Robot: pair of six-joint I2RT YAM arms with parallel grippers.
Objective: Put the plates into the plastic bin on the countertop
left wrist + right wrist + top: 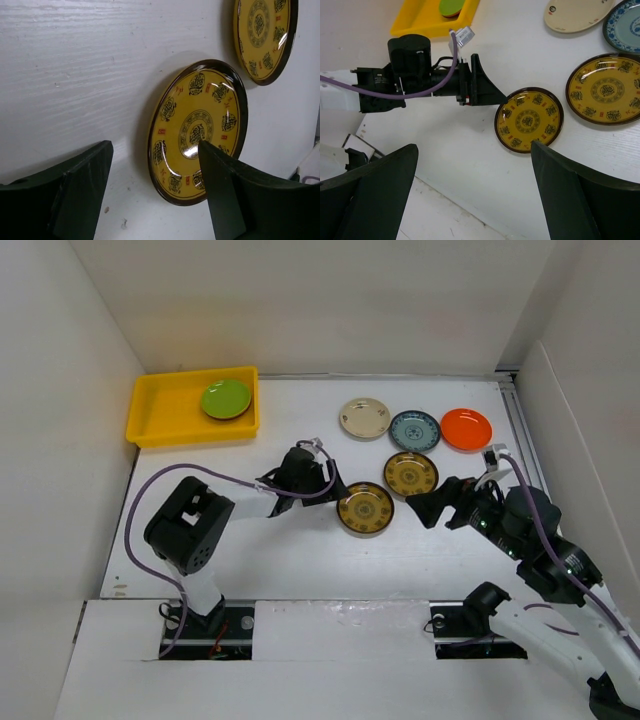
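The yellow plastic bin point(165, 410) stands at the back left and holds a lime green plate point(226, 398). A cream plate point(364, 418), a teal-patterned plate point(414, 430), an orange plate point(466, 429) and a gold-patterned plate point(410, 474) lie on the countertop point(300, 550). A second gold-patterned plate point(365, 510) lies nearer. My left gripper point(332, 496) is open at that plate's left rim; in the left wrist view the plate point(197, 132) sits just ahead of the left gripper point(155, 150). My right gripper point(425, 504) is open and empty to the plate's right. The black plate is out of view.
White walls enclose the countertop. In the right wrist view the left arm point(420, 75) reaches towards the near gold plate point(529, 120), with the bin point(427, 17) behind it and the right gripper point(474, 150) over the front edge.
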